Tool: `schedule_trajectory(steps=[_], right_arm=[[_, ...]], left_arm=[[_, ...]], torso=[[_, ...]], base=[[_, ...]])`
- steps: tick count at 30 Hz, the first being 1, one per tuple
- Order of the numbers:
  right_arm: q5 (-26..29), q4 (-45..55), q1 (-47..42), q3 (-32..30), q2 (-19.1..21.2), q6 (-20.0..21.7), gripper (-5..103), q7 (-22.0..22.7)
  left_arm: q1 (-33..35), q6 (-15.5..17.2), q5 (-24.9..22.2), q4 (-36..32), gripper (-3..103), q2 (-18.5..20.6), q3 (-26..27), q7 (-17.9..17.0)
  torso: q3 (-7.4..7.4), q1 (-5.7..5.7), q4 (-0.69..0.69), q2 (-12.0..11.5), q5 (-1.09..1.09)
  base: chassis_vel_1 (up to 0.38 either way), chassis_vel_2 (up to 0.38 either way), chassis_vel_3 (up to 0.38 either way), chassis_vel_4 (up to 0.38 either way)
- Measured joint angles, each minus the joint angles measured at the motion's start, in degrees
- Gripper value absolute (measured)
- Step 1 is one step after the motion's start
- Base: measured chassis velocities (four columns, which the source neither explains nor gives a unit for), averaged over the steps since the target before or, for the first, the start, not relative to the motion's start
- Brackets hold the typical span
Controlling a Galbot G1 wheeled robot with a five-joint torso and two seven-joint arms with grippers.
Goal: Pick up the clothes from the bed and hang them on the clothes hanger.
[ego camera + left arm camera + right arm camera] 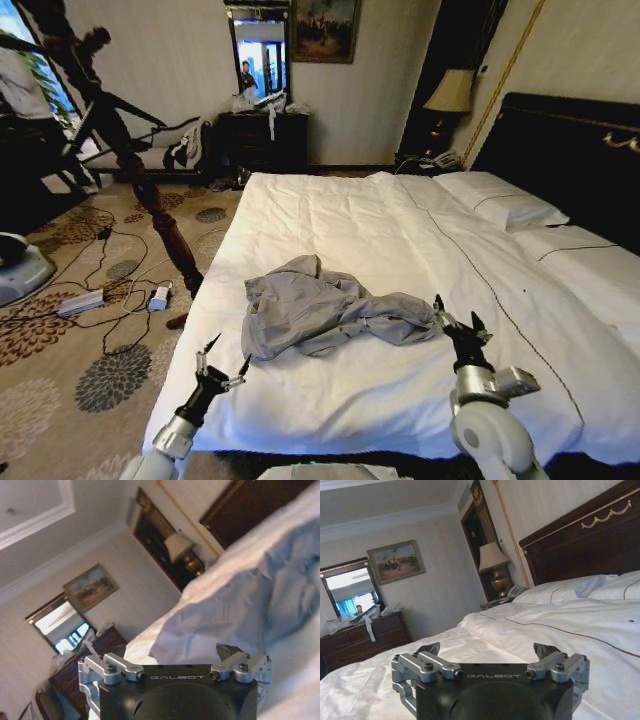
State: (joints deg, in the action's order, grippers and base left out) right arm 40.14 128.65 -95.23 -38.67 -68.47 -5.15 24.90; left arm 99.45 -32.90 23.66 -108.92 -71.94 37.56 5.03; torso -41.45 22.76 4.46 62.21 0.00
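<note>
- The shirt [325, 312] was seen lying crumpled on the white duvet of the bed [400, 230], toward the near edge and somewhat to the robot's left of the middle; it was resting free, gripped by nothing.
- The left gripper [225, 362] was held low over the duvet just beside the garment's near left corner, its two fingers spread apart and nothing between them; in the left wrist view the grey-blue cloth [260, 580] rose close ahead of the open fingers.
- The right gripper [458, 322] was placed just beside the shirt's right end, where a sleeve-like fold trailed out; its fingers were likewise parted and empty, and whether a fingertip was touching the fabric could not be told.
- In the right wrist view, bare bedding, pillows [580, 587] and the dark headboard [580, 540] lay beyond the open fingers.
- The step in hand was judged to be the approach for the pick-up: both arms were set at opposite ends of the garment, and no grasp had yet been made.
- The next move was judged to call for lowering onto a raised fold and closing on the thin fabric alone, so that the duvet beneath would not be pinched with it.
- A tilted dark turned-wood pole [160, 205] stood on the carpet to the left of the bed; no hanger could be made out with certainty.
</note>
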Motion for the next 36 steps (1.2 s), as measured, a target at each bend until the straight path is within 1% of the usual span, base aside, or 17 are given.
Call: schedule_trajectory(steps=[1, 6, 9, 13, 14, 15, 20, 21, 24, 25, 26, 27, 28, 29, 31, 35, 36], right_arm=[[0.04, -0.40, 0.25, 0.16, -0.09, -0.05, 100, 0.03], [0.06, -0.85, 0.51, 0.62, -0.14, -0.06, 100, 0.15], [0.02, -1.34, 0.97, 1.15, 0.04, -0.05, 100, 0.21], [0.01, -1.72, 1.17, 1.21, 0.16, -0.05, 100, 0.22], [-0.01, -2.09, 1.28, 1.25, 0.18, -0.05, 100, 0.22], [-0.01, -2.09, 1.28, 1.25, 0.18, -0.05, 100, 0.22], [-0.05, -2.25, 1.53, 1.45, -0.11, -0.06, 100, 0.23], [-0.05, -2.25, 1.53, 1.45, -0.11, -0.06, 100, 0.23], [-0.13, -2.12, 1.46, 1.45, -0.34, -0.08, 100, 0.23], [-0.14, -1.99, 1.37, 1.44, -0.36, -0.10, 100, 0.24], [-0.14, -1.99, 1.37, 1.44, -0.36, -0.10, 100, 0.24], [-0.15, -1.83, 1.26, 1.35, -0.36, -0.15, 100, 0.24], [-0.15, -1.74, 1.19, 1.30, -0.34, -0.19, 100, 0.23], [-0.17, -1.49, 0.95, 1.14, -0.28, -0.33, 100, 0.23], [-0.17, -1.41, 0.86, 1.07, -0.26, -0.39, 100, 0.23], [-0.19, -0.64, 0.05, 0.83, -0.03, -0.56, 100, 0.23], [-0.19, -0.64, 0.05, 0.83, -0.03, -0.56, 100, 0.23]], left_arm=[[-0.82, -0.59, 3.13, 1.26, 100, -0.03, -0.07, -0.13], [-1.95, -1.34, 6.89, 3.23, 100, 0.19, -0.80, -0.15], [-4.49, -2.56, 12.71, 6.17, 100, 0.18, -1.76, -0.01], [-6.48, -3.18, 15.87, 7.61, 100, -1.07, -1.75, -0.09], [-7.97, -4.03, 19.36, 8.96, 100, -2.64, -1.75, -0.70], [-7.97, -4.03, 19.36, 8.96, 100, -2.64, -1.75, -0.70], [-10.89, -7.05, 28.70, 12.36, 103, -8.66, -2.22, -2.94], [-10.89, -7.05, 28.70, 12.36, 103, -8.66, -2.22, -2.94], [-11.84, -7.07, 31.84, 13.25, 91, -11.26, -2.65, -5.31], [-12.12, -6.64, 32.45, 13.40, 84, -11.84, -2.66, -6.23], [-12.12, -6.64, 32.45, 13.40, 84, -11.84, -2.66, -6.23], [-12.60, -5.63, 32.93, 13.58, 89, -12.59, -2.66, -7.78], [-12.88, -4.93, 32.95, 13.63, 89, -12.95, -2.62, -8.61], [-13.74, -3.01, 32.29, 13.74, 93, -13.74, -2.19, -10.63], [-14.07, -2.33, 31.83, 13.78, 98, -13.90, -1.94, -11.20], [-17.19, 1.61, 26.30, 14.30, 100, -13.34, 1.41, -13.18], [-17.19, 1.61, 26.30, 14.30, 100, -13.34, 1.41, -13.18]], torso=[[0.00, 0.00, 0.00, 0.00, 0.00], [0.00, 0.00, 0.00, 0.00, 0.00], [0.00, 0.00, 0.00, 0.00, 0.00], [0.00, 0.00, 0.00, 0.00, 0.00], [0.00, 0.00, 0.00, 0.00, 0.01], [0.00, 0.00, 0.00, 0.00, 0.01], [0.00, 0.00, 0.00, 0.00, 0.01], [0.00, 0.00, 0.00, 0.00, 0.01], [0.01, 0.00, 0.00, 0.00, 0.01], [0.00, 0.00, 0.00, 0.00, 0.00], [0.00, 0.00, 0.00, 0.00, 0.00], [0.01, 0.00, 0.00, 0.00, 0.00], [0.00, 0.00, 0.00, 0.00, 0.01], [0.01, 0.00, 0.00, 0.00, 0.00], [0.01, 0.00, 0.00, 0.00, 0.00], [0.00, 0.00, 0.00, 0.00, -0.01], [0.00, 0.00, 0.00, 0.00, -0.01]], base=[[0.000, 0.000, 0.000, 0.000], [0.000, 0.000, 0.000, 0.000], [0.000, 0.000, 0.000, 0.000], [0.000, 0.000, 0.000, 0.000], [0.000, 0.000, 0.000, 0.000], [0.000, 0.000, 0.000, 0.000], [0.000, 0.000, 0.000, 0.000], [0.000, 0.000, 0.000, 0.000], [0.000, 0.000, 0.000, 0.000], [0.000, 0.000, 0.000, 0.000], [0.000, 0.000, 0.000, 0.000], [0.000, 0.000, 0.000, 0.000], [0.000, 0.000, 0.000, 0.000], [0.000, 0.000, 0.000, 0.000], [0.000, 0.000, 0.000, 0.000], [0.000, 0.000, 0.000, 0.000], [0.000, 0.000, 0.000, 0.000]])
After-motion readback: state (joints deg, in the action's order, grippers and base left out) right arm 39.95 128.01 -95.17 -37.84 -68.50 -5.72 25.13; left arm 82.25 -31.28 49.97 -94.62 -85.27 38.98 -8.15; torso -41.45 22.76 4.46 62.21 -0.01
